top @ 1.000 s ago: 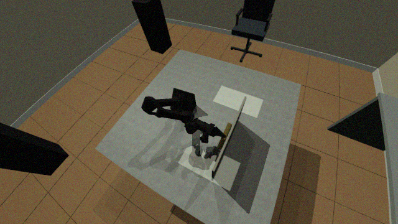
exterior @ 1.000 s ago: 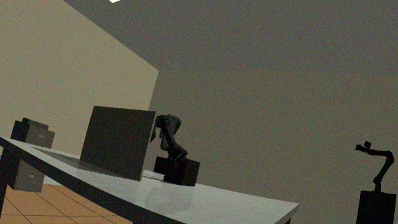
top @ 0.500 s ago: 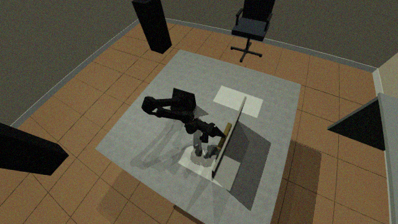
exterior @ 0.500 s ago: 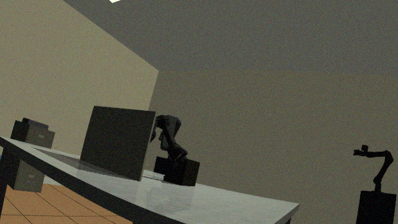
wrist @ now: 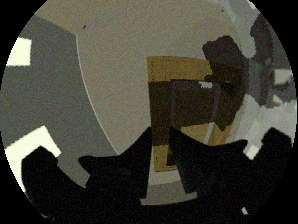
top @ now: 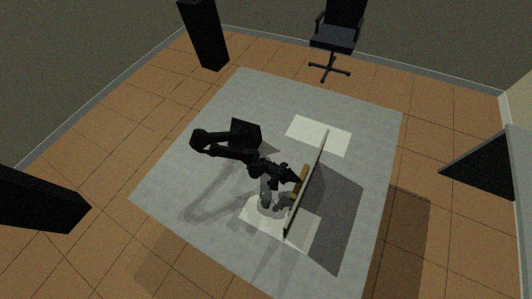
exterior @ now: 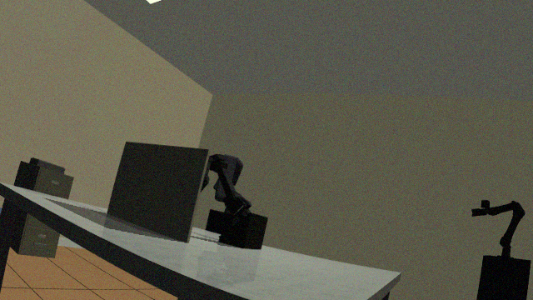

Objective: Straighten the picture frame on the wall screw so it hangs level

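Picture frame (top: 301, 182), ochre, hangs against the upright wall panel (top: 317, 162) at the top view's centre, clamped by the end effector (top: 298, 179). Sliding too far could skip a notch, or unhook it onto the bench (top: 366, 124).

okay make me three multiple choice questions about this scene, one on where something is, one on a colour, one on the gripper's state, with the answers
1. Where is the office chair?
A. on the table
B. on the tiled floor beyond the table
C. behind the panel

2. What colour is the frame on the panel?
A. yellow-brown
B. blue
C. white

3. What is the gripper doing?
A. open, away from the frame
B. shut on nothing
C. shut on the frame

Answers:
1 B, the top view shows it on the tiles past the table's far edge.
2 A, its edge shows yellow-brown in top and wrist views.
3 C, the fingers reach the frame and stand shut on it.
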Robot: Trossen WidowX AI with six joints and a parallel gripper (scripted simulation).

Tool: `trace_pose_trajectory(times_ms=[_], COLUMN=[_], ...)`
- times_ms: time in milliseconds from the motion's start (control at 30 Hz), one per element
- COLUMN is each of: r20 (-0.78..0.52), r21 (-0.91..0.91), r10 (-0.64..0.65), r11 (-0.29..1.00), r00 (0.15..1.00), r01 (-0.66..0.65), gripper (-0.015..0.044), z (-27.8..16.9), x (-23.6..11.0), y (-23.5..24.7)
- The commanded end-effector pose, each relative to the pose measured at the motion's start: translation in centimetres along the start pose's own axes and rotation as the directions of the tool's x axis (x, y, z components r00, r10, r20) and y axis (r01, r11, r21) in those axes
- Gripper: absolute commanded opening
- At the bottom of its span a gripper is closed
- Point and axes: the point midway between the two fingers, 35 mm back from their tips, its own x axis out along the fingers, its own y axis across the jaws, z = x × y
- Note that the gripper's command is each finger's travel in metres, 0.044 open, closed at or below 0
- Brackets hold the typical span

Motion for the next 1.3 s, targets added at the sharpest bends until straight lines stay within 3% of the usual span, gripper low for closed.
trace_pose_trajectory(times_ms=[0,1167,1267], r20=[0.004,0.007,0.003], r21=[-0.022,-0.203,-0.186], r10=[-0.001,0.0,0.003], r11=[1.0,0.979,0.983], r00=[1.0,1.0,1.0], r01=[0.001,0.001,-0.002], gripper=[0.0,0.0,0.0079], z=[0.03,-0.06,-0.1], x=[0.0,0.01,0.02], y=[0.02,0.31,0.27])
